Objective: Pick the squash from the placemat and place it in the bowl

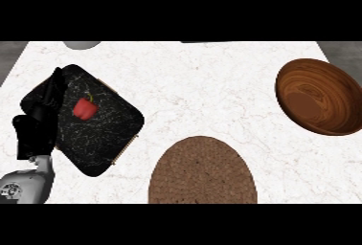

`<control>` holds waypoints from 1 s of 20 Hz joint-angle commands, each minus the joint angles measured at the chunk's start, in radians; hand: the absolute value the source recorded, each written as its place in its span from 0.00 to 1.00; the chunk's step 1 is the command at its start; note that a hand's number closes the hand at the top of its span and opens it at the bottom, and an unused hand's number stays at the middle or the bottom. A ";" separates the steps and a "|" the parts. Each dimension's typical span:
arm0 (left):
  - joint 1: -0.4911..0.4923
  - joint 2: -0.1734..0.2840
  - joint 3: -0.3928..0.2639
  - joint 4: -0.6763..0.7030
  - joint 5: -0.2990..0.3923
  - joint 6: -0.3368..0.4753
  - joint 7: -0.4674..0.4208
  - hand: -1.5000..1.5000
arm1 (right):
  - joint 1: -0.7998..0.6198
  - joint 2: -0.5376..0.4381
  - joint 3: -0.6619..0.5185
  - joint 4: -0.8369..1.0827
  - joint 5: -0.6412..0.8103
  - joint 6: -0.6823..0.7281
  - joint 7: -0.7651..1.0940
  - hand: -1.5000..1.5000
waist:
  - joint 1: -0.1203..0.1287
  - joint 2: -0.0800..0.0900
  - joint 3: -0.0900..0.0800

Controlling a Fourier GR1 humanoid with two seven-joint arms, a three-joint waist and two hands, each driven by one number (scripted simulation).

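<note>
The brown woven placemat (203, 172) lies at the counter's near edge, in the middle, and I see nothing lying on it. No squash shows anywhere. A wooden bowl (320, 95) stands at the far right, and its inside looks bare. My left hand (34, 131) rests at the left edge, open, its black fingers pointing up along the left side of a black board. It holds nothing. My right hand is out of the picture.
A black marbled board (106, 129) lies at the left with a red bell pepper (84, 108) on it, just right of my left hand's fingers. A grey rounded thing (82, 44) peeks in at the top left. White marble counter (205, 91) stretches between board and bowl.
</note>
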 commanded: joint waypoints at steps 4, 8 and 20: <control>0.031 0.007 0.019 -0.016 0.023 -0.019 -0.034 0.50 | 0.291 -0.124 -0.127 -0.417 -0.139 -0.123 0.002 1.00 | 0.010 0.003 0.003; -0.001 0.012 0.010 -0.012 0.015 -0.031 0.012 0.50 | 0.301 -0.107 -0.278 -0.455 -0.174 -0.164 0.039 1.00 | 0.026 0.010 0.003; -0.099 -0.015 -0.022 -0.008 -0.014 -0.021 0.061 0.50 | 0.006 0.028 -0.682 -0.216 -0.577 -0.102 0.080 1.00 | 0.060 0.022 0.005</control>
